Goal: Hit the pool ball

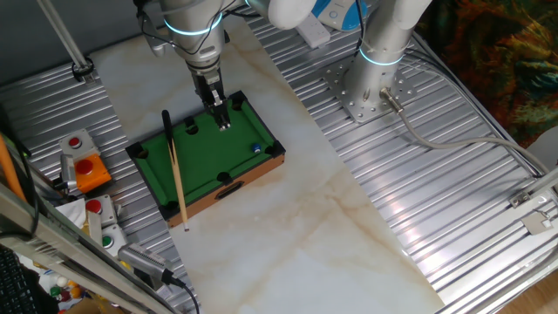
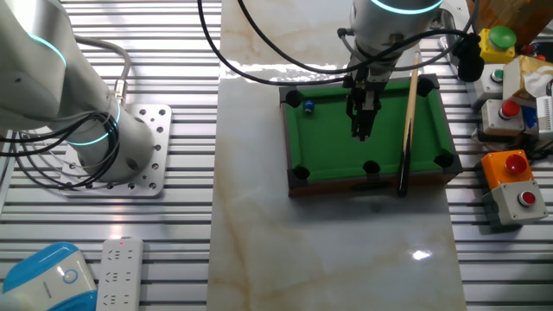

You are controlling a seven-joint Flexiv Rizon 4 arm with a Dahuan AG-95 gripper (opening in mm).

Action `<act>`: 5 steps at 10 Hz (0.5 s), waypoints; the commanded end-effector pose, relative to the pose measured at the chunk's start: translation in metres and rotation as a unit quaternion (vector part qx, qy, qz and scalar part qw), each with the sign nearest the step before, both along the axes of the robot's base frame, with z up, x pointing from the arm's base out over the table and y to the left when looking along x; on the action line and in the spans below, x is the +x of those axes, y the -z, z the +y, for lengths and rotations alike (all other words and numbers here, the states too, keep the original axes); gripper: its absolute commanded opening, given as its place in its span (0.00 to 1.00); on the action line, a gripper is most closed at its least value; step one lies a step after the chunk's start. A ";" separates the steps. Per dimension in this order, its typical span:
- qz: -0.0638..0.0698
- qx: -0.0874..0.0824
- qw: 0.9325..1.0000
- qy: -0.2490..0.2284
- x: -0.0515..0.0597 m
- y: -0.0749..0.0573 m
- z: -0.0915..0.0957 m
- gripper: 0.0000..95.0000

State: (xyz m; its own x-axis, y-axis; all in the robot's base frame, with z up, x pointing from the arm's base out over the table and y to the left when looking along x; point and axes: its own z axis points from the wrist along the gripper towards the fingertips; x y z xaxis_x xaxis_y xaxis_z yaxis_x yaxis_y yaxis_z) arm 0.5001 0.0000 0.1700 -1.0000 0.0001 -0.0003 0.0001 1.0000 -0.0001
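Note:
A miniature green pool table [image 1: 202, 166] with a wooden frame stands on the marble board; it also shows in the other fixed view [image 2: 328, 147]. The tiny blue pool ball [image 1: 256, 148] lies on the felt near one corner pocket [image 2: 308, 106]. My gripper [image 1: 223, 122] points straight down over the felt near the middle of the table [image 2: 362, 131], well apart from the ball. Its fingers are spread apart, with nothing between them. A cue stick [image 1: 177, 179] with a black butt lies across the table near one end.
A second arm's base [image 1: 377, 65] is bolted to the ribbed metal top. Button boxes with red and green knobs [image 1: 87, 173] stand beside the pool table [image 2: 511, 177]. A power strip [image 2: 117, 272] and a blue-white device [image 2: 43, 276] lie at the near left.

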 end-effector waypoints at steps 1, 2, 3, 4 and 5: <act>0.042 -0.027 0.995 -0.082 0.000 0.000 0.000 0.00; 0.042 -0.007 0.996 -0.074 0.000 0.000 0.000 0.00; 0.042 -0.001 0.997 -0.072 0.000 0.000 0.000 0.00; 0.044 -0.007 0.996 -0.076 0.000 0.000 0.000 0.00; 0.045 -0.007 0.996 -0.075 0.000 0.000 0.000 0.00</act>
